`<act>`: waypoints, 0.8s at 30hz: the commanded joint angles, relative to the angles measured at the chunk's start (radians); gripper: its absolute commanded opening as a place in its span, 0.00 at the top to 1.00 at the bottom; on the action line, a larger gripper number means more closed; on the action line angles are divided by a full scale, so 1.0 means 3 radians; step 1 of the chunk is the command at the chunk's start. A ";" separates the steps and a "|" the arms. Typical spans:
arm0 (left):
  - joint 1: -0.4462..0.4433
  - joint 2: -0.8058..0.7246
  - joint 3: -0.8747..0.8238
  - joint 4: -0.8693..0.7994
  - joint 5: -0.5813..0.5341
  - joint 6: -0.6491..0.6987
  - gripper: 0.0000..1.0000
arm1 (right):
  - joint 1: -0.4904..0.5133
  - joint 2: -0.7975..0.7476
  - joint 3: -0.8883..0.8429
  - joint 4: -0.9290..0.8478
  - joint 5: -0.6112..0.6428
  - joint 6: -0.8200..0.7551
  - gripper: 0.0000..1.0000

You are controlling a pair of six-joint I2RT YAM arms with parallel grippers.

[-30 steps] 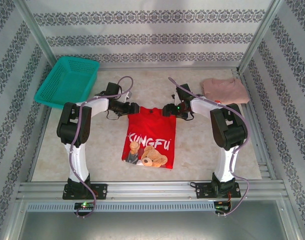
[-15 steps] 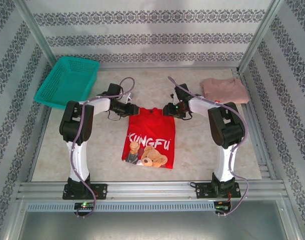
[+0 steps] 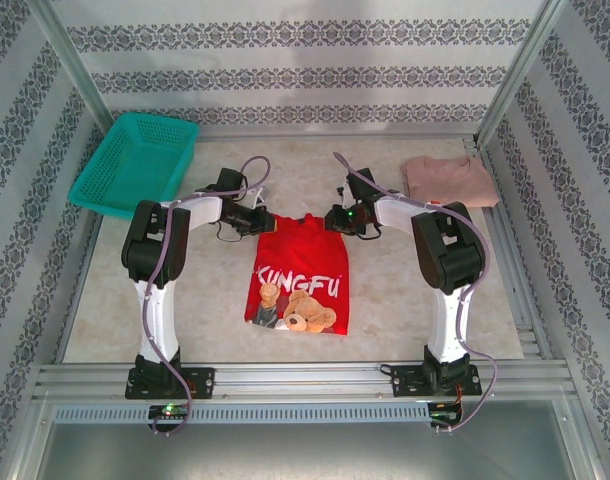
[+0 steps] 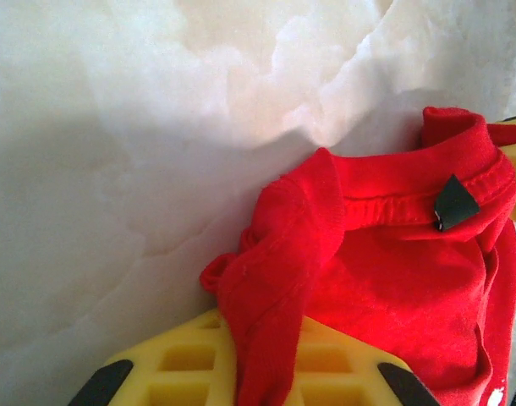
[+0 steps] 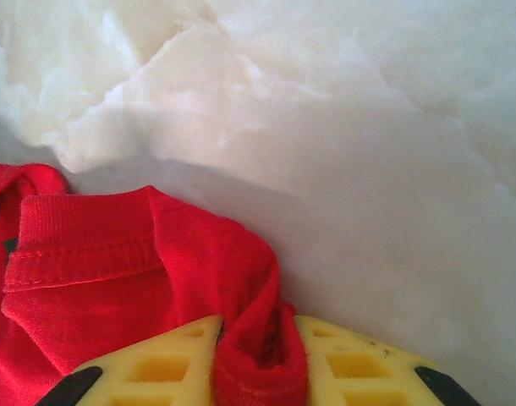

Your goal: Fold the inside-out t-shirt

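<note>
Open tabletop (image 3: 415, 300) surrounds t-shirt (image 3: 300, 285) (left gripper (image 3: 260, 222), right gripper (image 3: 331, 220) pinch far corners).

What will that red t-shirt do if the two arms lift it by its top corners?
Probably flop: the t-shirt bunches into soft folds where the left gripper and right gripper pinch it. It likely hangs limp and light, the lower part dragging on the table.

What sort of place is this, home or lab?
Probably a lab test cell: an aluminium frame encloses a marble-look table, wallpaper panels serve as walls, and a left arm and right arm bolted to a front rail hold a red t-shirt.
</note>
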 commanded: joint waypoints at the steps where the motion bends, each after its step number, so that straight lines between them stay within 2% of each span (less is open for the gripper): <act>1: -0.0034 0.0059 0.0074 0.0004 0.0044 -0.0077 0.96 | -0.0007 0.0030 -0.0088 0.0278 -0.0169 0.0116 0.80; 3: -0.0035 0.0048 0.0079 0.0028 0.0041 -0.0114 1.00 | -0.0031 -0.0002 -0.0127 0.0359 -0.0188 0.0154 0.86; 7: 0.0024 -0.0025 0.0048 0.0062 -0.0046 -0.0170 1.00 | -0.0105 -0.0154 -0.0258 0.0570 -0.0198 0.0225 1.00; 11: 0.0148 -0.0165 -0.0053 0.0281 -0.0003 -0.0340 1.00 | -0.0194 -0.0318 -0.0367 0.0836 -0.0278 0.0313 1.00; 16: 0.0157 -0.0236 0.0040 0.0352 -0.0033 -0.0430 1.00 | -0.0234 -0.0365 -0.0334 0.1129 -0.0427 0.0466 1.00; 24: 0.0174 -0.0256 0.0690 0.0183 -0.0153 -0.0449 1.00 | -0.0289 -0.0408 0.0139 0.1150 -0.0469 0.0439 1.00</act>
